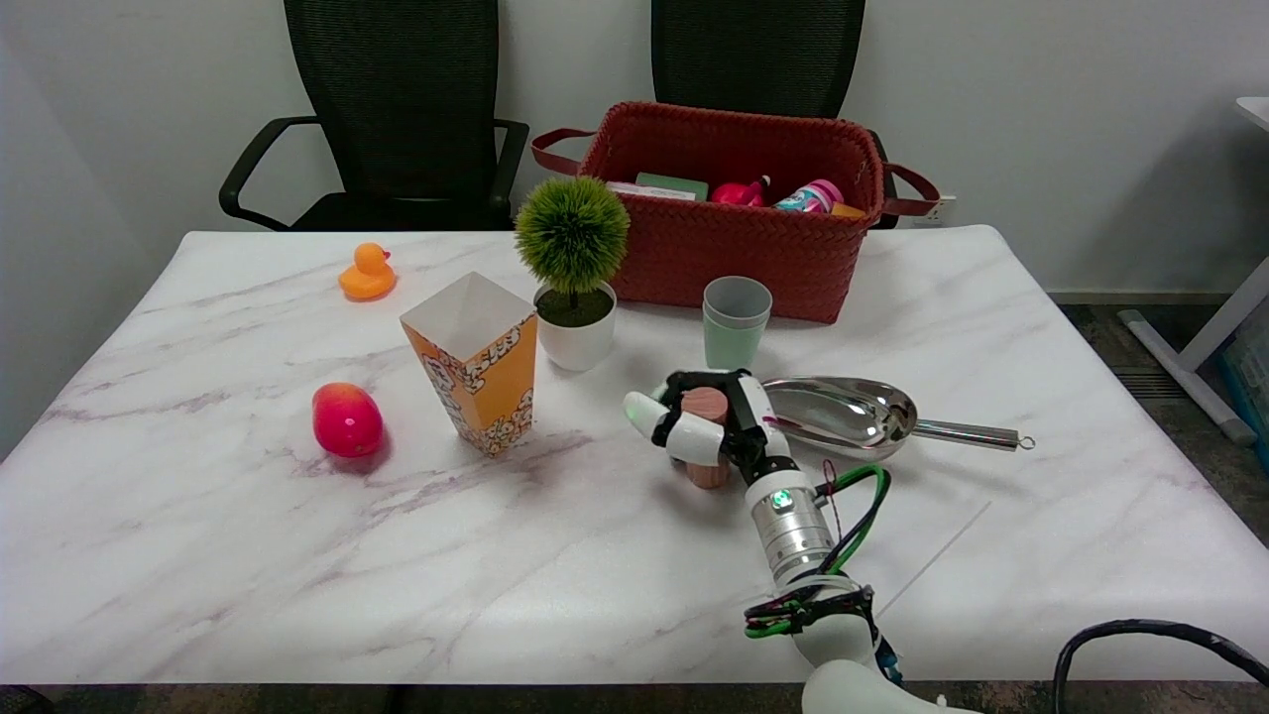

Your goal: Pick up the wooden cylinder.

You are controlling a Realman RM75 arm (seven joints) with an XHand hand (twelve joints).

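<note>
Red fruit (347, 418): lies on the marble table (198, 555) towards its left side, well apart from the robot.
Rubber duck (367, 273): orange, sits near the far left edge of the table.
Popcorn box (476, 362): stands upright, open at the top, right of the fruit.
Potted plant (573, 268): a green ball of a plant in a white pot, just behind and beside the popcorn box.
Right hand (709, 426): fingers wrapped around the cylinder from both sides – thumb across the front, the rest curled over the top and back.
Wooden cylinder (706, 464): upright in that grip, its top showing between the fingers, its base showing below them at the table; whether it touches the surface, I cannot tell.
Green cup (736, 322): stands just behind the hand.
Red basket (734, 243): at the far edge, with small items in it.
Metal scoop (853, 412): lies just right of the hand – handle pointing right.
</note>
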